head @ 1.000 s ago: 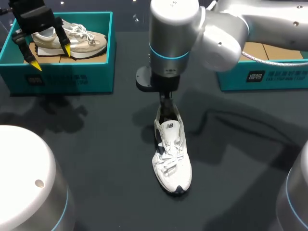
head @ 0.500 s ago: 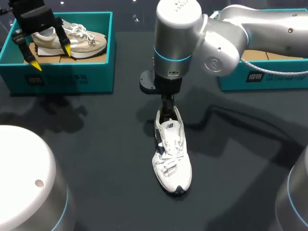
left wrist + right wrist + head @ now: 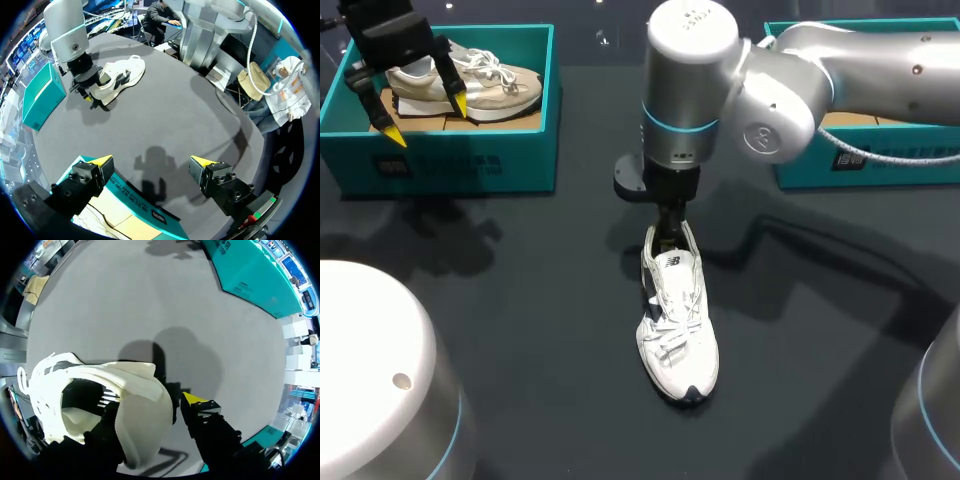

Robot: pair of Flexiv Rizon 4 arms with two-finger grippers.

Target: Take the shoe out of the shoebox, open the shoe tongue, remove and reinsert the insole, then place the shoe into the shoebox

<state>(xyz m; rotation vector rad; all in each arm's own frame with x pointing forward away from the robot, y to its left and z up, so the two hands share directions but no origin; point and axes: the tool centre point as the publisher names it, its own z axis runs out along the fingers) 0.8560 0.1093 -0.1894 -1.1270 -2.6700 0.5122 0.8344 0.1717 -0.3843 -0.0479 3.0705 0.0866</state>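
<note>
Shoe (image 3: 677, 325) sits centrally, well apart from left shoebox (image 3: 450, 160); right gripper (image 3: 667, 228) astride heel, grip unclear; left gripper (image 3: 151, 161) spread.

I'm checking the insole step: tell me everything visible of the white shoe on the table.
The white shoe is a laced sneaker with a dark toe tip, seemingly mesh and leather. It stands upright on its sole on the dark table, toe toward the robot. The right pincer is at its heel opening, where a pale lining shows.
</note>
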